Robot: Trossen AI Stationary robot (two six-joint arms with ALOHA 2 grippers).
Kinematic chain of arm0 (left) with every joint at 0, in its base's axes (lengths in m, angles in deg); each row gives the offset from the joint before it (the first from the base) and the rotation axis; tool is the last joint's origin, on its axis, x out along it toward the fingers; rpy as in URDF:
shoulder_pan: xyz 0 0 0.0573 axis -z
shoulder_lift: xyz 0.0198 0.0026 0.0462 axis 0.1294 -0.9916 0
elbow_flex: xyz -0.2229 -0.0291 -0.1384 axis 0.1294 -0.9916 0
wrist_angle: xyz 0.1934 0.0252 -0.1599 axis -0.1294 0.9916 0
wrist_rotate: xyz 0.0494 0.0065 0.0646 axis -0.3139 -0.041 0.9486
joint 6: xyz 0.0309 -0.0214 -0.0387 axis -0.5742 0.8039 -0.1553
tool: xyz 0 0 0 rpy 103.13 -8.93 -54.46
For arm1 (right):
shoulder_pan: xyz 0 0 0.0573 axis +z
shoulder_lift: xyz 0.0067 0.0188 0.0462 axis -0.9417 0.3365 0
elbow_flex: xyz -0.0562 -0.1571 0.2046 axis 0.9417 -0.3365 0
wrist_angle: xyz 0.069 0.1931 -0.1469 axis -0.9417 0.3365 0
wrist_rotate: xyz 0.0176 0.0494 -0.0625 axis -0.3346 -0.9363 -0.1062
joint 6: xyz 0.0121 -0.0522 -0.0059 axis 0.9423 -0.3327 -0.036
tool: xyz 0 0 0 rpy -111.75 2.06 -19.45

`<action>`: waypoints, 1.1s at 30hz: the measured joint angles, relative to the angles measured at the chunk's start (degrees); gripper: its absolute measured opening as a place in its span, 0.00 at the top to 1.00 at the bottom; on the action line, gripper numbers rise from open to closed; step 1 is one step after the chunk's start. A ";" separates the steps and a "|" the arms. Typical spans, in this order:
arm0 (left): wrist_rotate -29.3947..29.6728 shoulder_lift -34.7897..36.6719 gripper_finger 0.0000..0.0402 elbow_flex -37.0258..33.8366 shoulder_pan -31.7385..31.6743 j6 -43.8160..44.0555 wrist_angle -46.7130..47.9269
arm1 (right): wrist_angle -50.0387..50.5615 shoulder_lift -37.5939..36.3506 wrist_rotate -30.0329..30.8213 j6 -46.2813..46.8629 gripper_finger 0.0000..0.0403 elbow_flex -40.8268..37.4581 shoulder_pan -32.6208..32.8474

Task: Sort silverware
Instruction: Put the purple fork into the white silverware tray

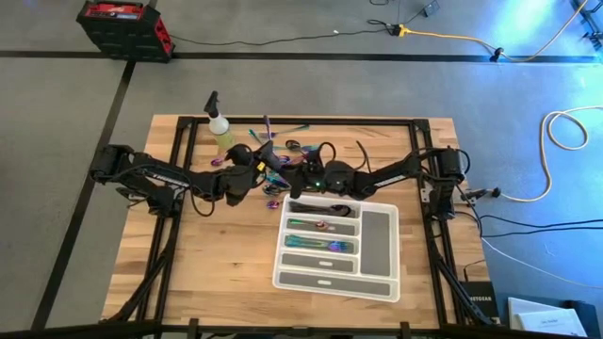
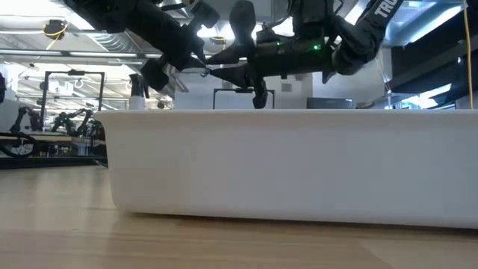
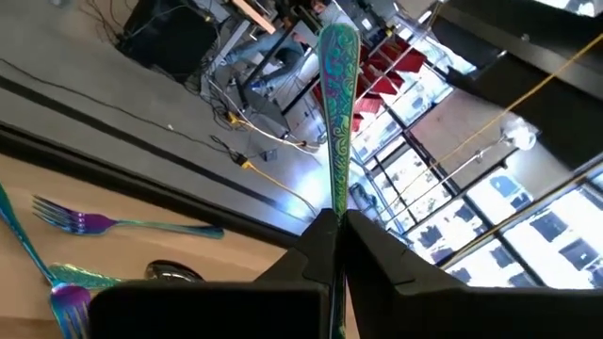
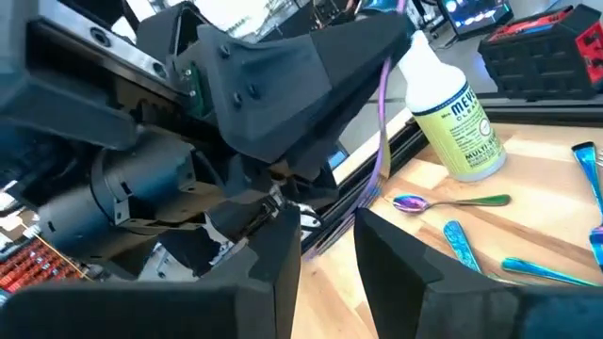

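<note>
My left gripper (image 3: 336, 221) hangs above the table's far middle, shut on an iridescent piece of silverware (image 3: 337, 104). The piece's patterned handle end sticks out past the fingertips. My right gripper (image 4: 330, 231) faces it from the right with a gap between its fingers. In the right wrist view the held piece shows edge-on as a thin purple strip (image 4: 382, 132) that runs down to one of my right fingertips (image 4: 369, 226). More silverware (image 1: 283, 151) lies loose on the wood near both grippers. Some lies in the white tray (image 1: 334, 282). My left gripper pinches the piece's shaft (image 3: 337, 209) between its two fingers, which lie along it. The piece is lifted clear of the table and its handle end points away past the fingertips. The rest of it is hidden behind the fingers. My right gripper may touch the strip's lower end; I cannot tell.
A yellow-green spray bottle (image 4: 462, 122) stands at the table's far left beside a rainbow spoon (image 4: 452, 201). Forks (image 3: 94, 223) lie on the wood under my left gripper. The tray's white wall (image 2: 299, 164) fills the low view. A red-and-black box (image 1: 124, 26) sits on the floor beyond the table.
</note>
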 joint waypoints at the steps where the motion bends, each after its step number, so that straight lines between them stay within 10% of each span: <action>1: -0.21 0.00 1.00 0.00 0.00 -1.20 0.06 | 1.53 0.00 -0.03 0.00 0.79 0.63 0.02; 24: -6.31 -0.02 1.00 0.00 0.04 -2.61 -0.05 | 10.91 0.00 1.17 1.44 0.79 2.54 -1.93; 33: -5.95 -0.02 1.00 0.00 0.02 -4.11 -0.09 | 11.21 0.00 1.33 0.98 0.95 2.54 -1.92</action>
